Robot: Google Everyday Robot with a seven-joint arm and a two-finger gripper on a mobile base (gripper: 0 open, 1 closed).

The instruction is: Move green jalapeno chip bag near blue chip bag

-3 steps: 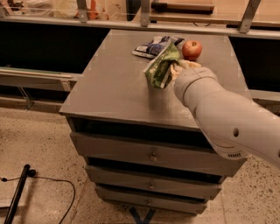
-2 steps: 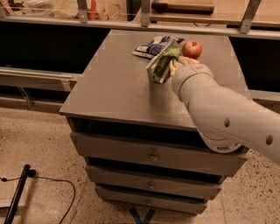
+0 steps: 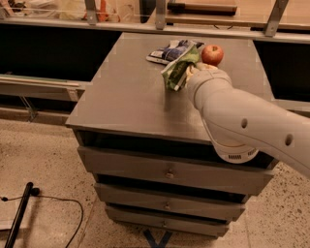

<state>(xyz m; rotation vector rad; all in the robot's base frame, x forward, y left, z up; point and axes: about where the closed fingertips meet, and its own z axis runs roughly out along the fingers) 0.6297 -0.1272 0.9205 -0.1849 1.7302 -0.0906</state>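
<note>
The green jalapeno chip bag (image 3: 178, 68) is up off the grey cabinet top (image 3: 131, 92), tilted, its upper end close to the blue chip bag (image 3: 170, 51), which lies flat at the back of the top. My gripper (image 3: 190, 71) is at the end of the white arm, opening at the green bag's right side; the arm's wrist hides most of the fingers. The green bag's upper edge overlaps the blue bag's right end in this view.
A red apple (image 3: 212, 54) sits just right of the blue bag, near my wrist. The cabinet has several drawers (image 3: 167, 172) below. A shelf rail with metal posts (image 3: 160, 14) runs behind. A black cable (image 3: 43, 203) lies on the floor at left.
The gripper has carried the green bag a little further back, toward the blue bag. The blue bag and apple have not moved.
</note>
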